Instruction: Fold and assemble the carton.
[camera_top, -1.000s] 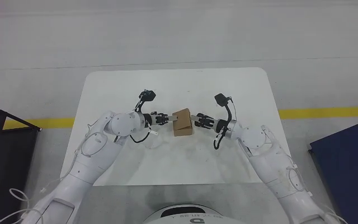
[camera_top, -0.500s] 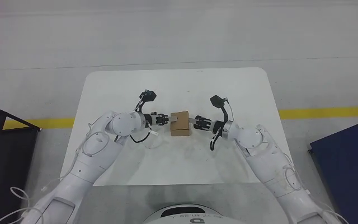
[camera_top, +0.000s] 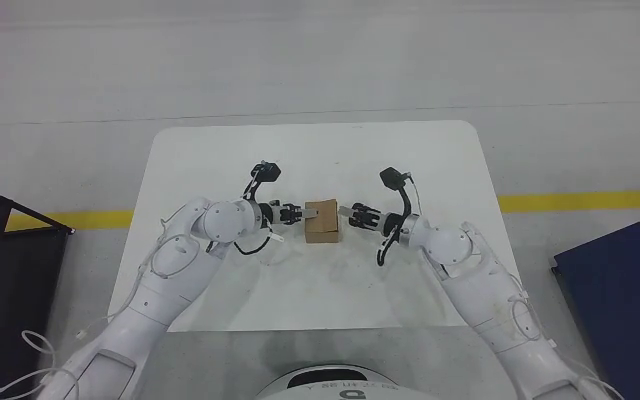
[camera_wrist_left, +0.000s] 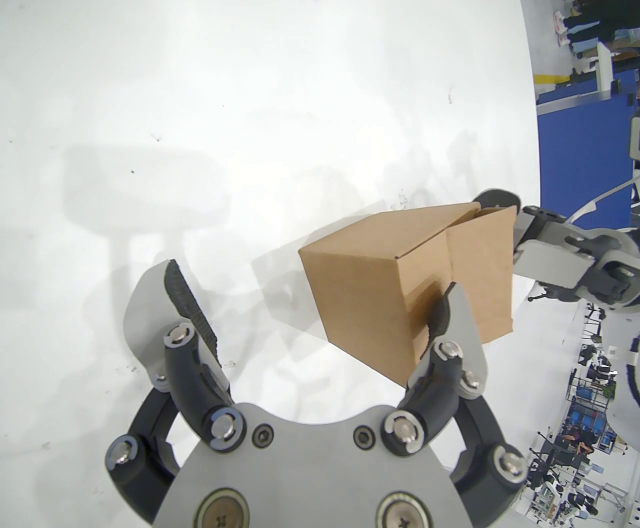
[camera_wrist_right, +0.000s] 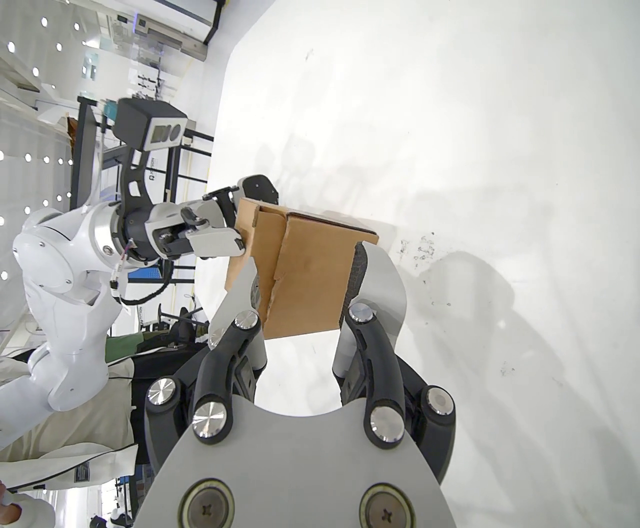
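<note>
A small brown carton (camera_top: 322, 221) sits near the middle of the white table (camera_top: 200, 160), its flaps folded in. My right gripper (camera_top: 347, 213) is at the carton's right end. In the right wrist view the right gripper (camera_wrist_right: 307, 260) is open, its fingers apart at the carton's end and not clamped on it. My left gripper (camera_top: 296, 213) is at the carton's left end. In the left wrist view the left gripper (camera_wrist_left: 315, 277) is open; one fingertip (camera_wrist_left: 452, 305) touches the carton (camera_wrist_left: 380, 300), and the other stands well apart over bare table.
The table has bare room all around the carton, out to its rounded edges. On the floor beyond are a yellow line (camera_top: 570, 201), a blue object (camera_top: 605, 270) at the right and a dark frame (camera_top: 25, 270) at the left.
The carton was tipped up with one edge raised; it now sits level and square. The right gripper shifted slightly with it. The left gripper has barely moved.
</note>
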